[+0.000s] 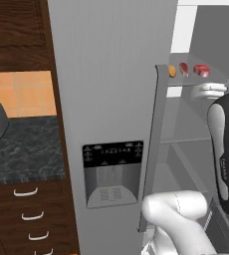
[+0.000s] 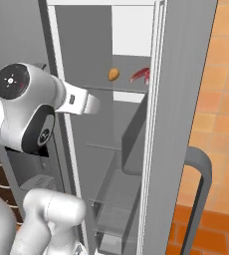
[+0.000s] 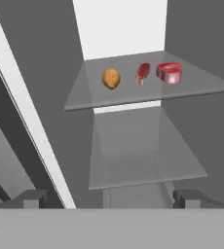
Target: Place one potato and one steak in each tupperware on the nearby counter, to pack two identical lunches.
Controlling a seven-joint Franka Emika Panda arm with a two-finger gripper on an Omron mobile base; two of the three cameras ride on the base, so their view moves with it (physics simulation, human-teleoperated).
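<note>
One potato and two steaks — a narrow one just beside a rounder one — sit in a row on the upper glass shelf of the open fridge, the potato leftmost in the hand view. The gripper hangs in front of the fridge with its fingertips spread wide, holding and touching nothing, well apart from the food. In the right base view the fridge's edge hides most of the steaks; the marbled table beside the fridge is cut off at the left edge of the left base view.

A: Where was the gripper?
B: Facing into the fridge, level with its upper shelf.
A: And the jaws?
B: Spread wide, holding nothing.
</note>
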